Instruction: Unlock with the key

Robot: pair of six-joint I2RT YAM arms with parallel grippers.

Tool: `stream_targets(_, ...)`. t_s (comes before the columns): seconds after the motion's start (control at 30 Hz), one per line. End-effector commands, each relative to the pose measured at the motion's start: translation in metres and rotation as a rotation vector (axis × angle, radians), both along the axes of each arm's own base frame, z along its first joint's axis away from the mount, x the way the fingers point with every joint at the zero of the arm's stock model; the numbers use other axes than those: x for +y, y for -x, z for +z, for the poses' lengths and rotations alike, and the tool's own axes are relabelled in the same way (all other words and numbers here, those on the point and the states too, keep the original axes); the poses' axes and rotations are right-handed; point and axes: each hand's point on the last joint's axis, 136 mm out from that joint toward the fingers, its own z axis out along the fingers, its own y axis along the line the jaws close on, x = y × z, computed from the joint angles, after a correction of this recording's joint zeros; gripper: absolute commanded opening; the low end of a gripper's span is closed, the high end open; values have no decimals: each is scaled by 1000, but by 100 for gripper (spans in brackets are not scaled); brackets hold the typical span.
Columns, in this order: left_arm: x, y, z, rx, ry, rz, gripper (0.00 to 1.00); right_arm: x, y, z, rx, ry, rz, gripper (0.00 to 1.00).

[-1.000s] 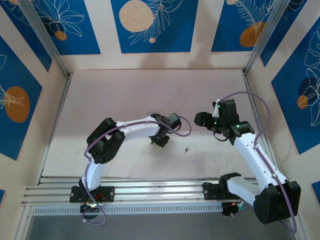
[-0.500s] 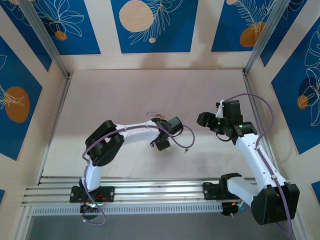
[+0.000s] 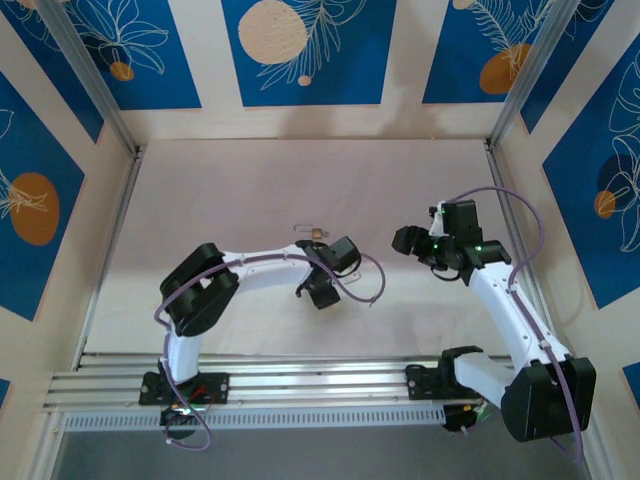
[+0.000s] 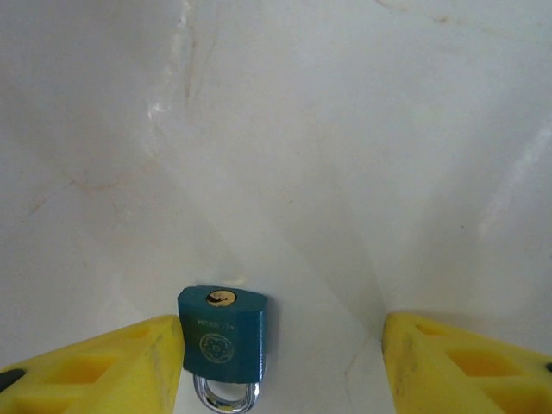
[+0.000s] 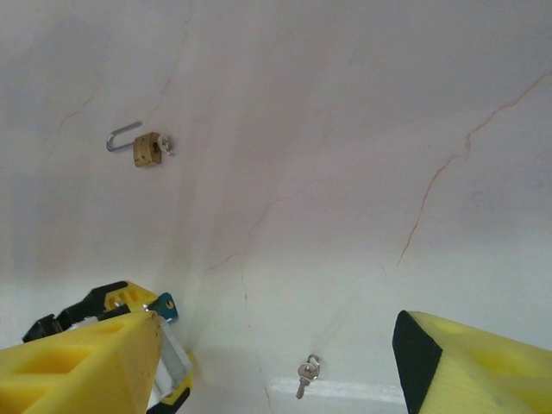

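Pale marbled tabletop [image 3: 230, 190] runs across the whole cell, closed in by walls [image 3: 300, 50] with blue leaf-patterned panels.

At the middle of the table, the left gripper [image 4: 281, 336] points down at the surface with its jaws spread wide. Its yellow padded fingers [image 4: 112, 362] sit in the two lower corners of the left wrist view. A teal padlock [image 4: 224, 336] lies between them, off to one side. It is against or just beside the finger on the left of that view, and a broad strip of bare table separates it from the other finger. The padlock's brass keyhole [image 4: 221, 298] faces up the picture, away from the wrist. Its silver shackle [image 4: 226, 395] points back toward the wrist. Nothing is pinched between the jaws.

Just beyond this gripper, toward the back wall, lies a small brass padlock [image 3: 316, 232]. In the right wrist view its shackle [image 5: 122, 134] stands swung open.

The right gripper [image 3: 403, 240] hangs to the right of the left one, well apart from it. Its jaws are also spread wide, with a key on the table between its yellow fingers [image 5: 86, 362].

The key [image 5: 305, 373], small and silver, lies loose on the table below the gap between the right gripper's fingers in the right wrist view. It touches neither padlock and neither gripper. In that same view, a teal corner of the padlock shows at the lower left.
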Motion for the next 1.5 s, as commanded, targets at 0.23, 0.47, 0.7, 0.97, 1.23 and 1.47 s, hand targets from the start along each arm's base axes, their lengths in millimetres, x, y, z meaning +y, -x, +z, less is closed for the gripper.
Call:
stream_targets(0.23,21,-10,26,-20,43,59,61,28,29,-52,196,20,78,49)
stream_targets(0.47,15,-13,64,-75,146,93,62,43,45,-85,313,-41,127,19)
stream_targets(0.7,-6,-6,84,-21,303,139,62,57,49,-105,395,-82,179,15)
stream_targets(0.97,-12,-6,91,-39,425,203,63,61,63,-123,462,-75,185,16)
stream_targets(1.23,-13,-6,91,-33,418,201,63,59,72,-133,490,-57,175,19)
stream_targets(1.47,-13,-8,92,-40,414,201,64,63,67,-132,479,-73,186,21)
